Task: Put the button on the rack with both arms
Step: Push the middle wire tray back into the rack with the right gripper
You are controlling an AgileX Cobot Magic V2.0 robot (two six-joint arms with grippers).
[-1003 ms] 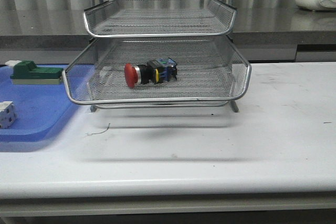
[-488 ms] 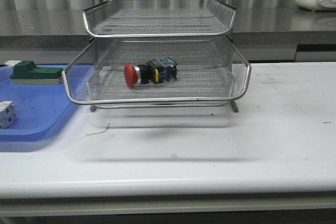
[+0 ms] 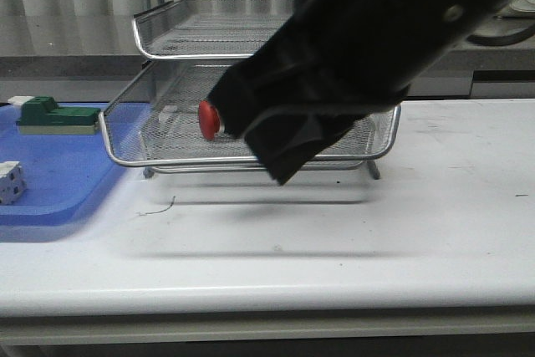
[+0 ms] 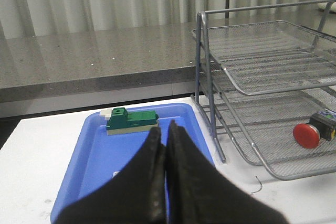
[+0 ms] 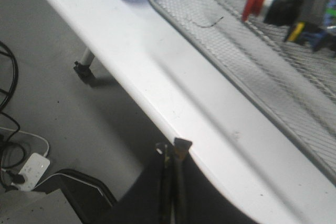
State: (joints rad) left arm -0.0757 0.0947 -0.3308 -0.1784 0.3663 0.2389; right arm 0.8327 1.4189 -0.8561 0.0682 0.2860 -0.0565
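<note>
On wire-mesh rack (image 4: 273, 61), red mushroom-headed button (image 4: 314, 131).

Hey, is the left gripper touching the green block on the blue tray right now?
Apart. The left wrist view shows the left gripper shut and empty, with bare blue tray between its tips and the green block.

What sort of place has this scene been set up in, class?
Probably an indoor lab or test room: a white table holding a wire rack and a blue tray of small parts, a grey stone counter with curtains behind, and cables on the floor.
</note>
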